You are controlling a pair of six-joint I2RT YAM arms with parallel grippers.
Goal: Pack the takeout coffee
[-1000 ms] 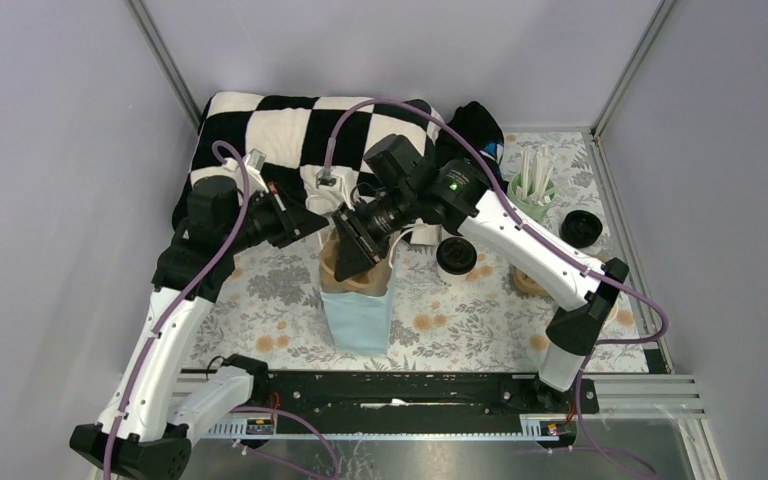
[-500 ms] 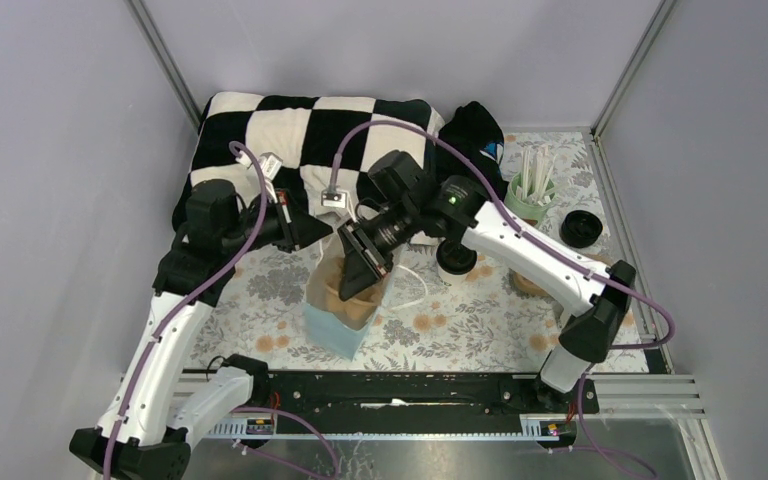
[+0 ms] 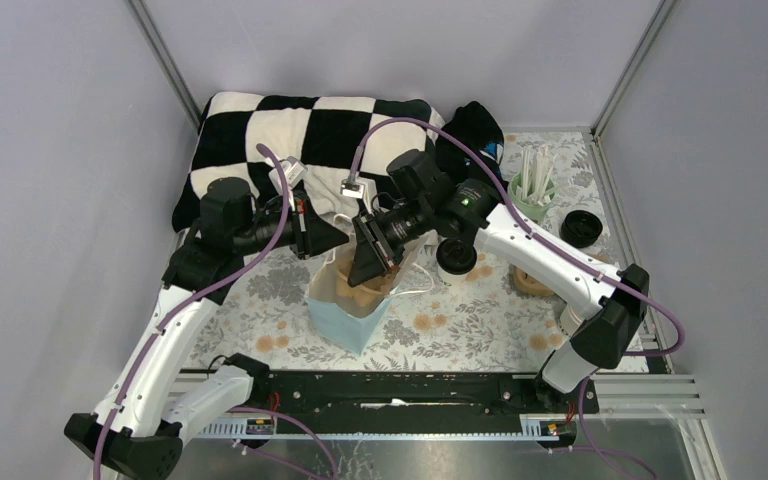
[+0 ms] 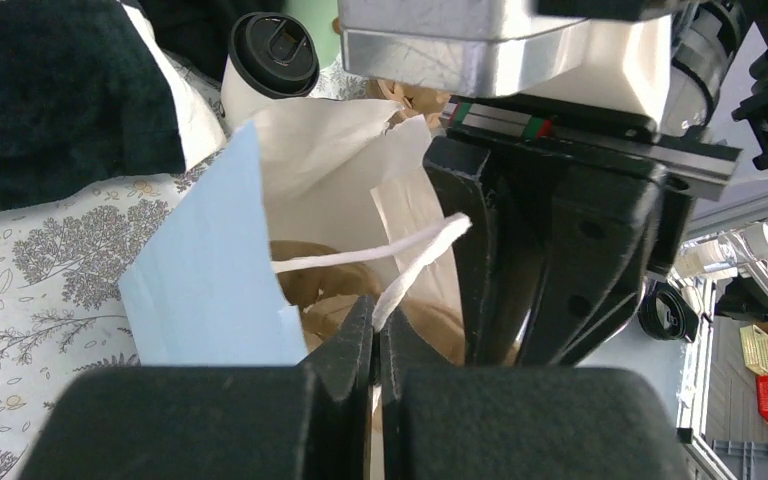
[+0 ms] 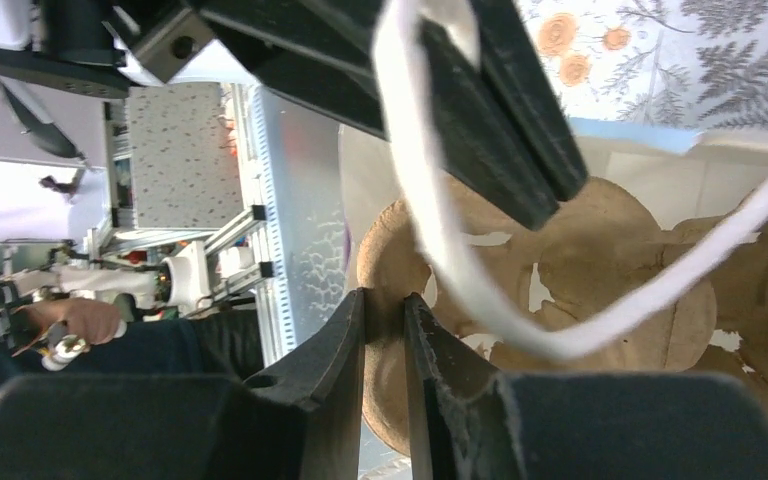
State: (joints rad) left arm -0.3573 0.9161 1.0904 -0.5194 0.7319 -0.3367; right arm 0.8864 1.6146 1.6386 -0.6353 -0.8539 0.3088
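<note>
Paper cup (image 3: 457, 256) beside the right gripper (image 5: 385, 305), itself pinching the carrier (image 5: 650, 240), looks light and crushable, so grip below its lid (image 4: 273, 45); left gripper (image 4: 375, 320) nips the cord (image 4: 350, 258).

Overhead, the right arm (image 3: 520, 245) covers part of the black-lidded white paper cup (image 3: 457, 256). From the left wrist, the pale blue paper bag (image 4: 205, 280) hides the cup's lower body and most of the brown moulded-pulp carrier (image 4: 310, 285).

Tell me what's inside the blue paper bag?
A brown pulp cup carrier sits inside the blue bag; the coffee cup stands outside. The bag's bottom is hidden under the carrier and the right fingers.
</note>
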